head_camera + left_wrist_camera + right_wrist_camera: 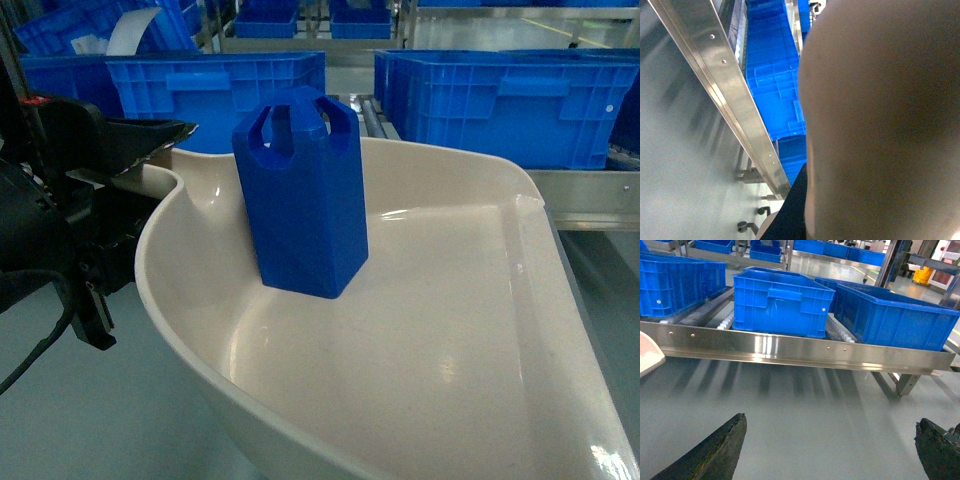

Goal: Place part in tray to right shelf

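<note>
The blue part (300,190) stands upright inside the beige tray (450,330), close to the tray's back wall. The tray hangs above the floor, right in front of the head camera. My left gripper (150,150) is at the tray's left end and shut on its handle. In the left wrist view the tray's underside (880,125) fills the right half, with one dark finger (792,210) pressed against it. My right gripper (832,440) is open and empty over the floor, facing the right shelf's steel front rail (805,347). A corner of the tray (647,352) shows at the left.
Big blue crates (780,302) (895,317) sit on the shelf's white rollers behind the rail. The head view shows crates (510,105) (215,90) just beyond the tray. Grey floor (805,405) lies between my right gripper and the rail. A shelf leg (902,382) stands at the right.
</note>
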### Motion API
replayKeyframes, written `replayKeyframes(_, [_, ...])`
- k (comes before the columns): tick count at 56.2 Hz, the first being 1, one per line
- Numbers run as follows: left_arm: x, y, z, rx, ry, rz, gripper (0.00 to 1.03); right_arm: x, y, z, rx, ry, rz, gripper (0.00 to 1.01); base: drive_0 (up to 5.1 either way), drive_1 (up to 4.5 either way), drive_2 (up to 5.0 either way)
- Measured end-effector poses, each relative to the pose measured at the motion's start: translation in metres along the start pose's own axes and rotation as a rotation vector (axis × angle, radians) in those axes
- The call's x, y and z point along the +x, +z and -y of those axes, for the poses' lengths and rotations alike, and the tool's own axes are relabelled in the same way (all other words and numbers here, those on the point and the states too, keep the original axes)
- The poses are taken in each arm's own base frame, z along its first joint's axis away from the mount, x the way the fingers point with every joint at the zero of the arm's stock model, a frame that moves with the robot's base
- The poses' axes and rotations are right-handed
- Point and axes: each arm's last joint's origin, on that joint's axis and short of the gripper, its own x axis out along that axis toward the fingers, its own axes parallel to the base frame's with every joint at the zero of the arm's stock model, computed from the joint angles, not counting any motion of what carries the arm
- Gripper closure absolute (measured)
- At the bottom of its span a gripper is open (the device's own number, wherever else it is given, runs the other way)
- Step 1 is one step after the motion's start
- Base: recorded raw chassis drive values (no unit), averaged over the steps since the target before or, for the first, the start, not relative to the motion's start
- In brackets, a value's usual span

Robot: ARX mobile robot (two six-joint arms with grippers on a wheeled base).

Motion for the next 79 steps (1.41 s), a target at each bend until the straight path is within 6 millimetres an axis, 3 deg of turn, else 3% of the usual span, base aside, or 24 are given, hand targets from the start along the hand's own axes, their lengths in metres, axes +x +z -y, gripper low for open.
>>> replayKeyframes(79, [0.0001, 0.0001, 0.0003, 0.0, -0.002, 0.003, 0.89, 0.0001, -0.0003, -0.0001, -0.001, 0.0, -0.003, 0.03, 0.0, 4.35, -4.3])
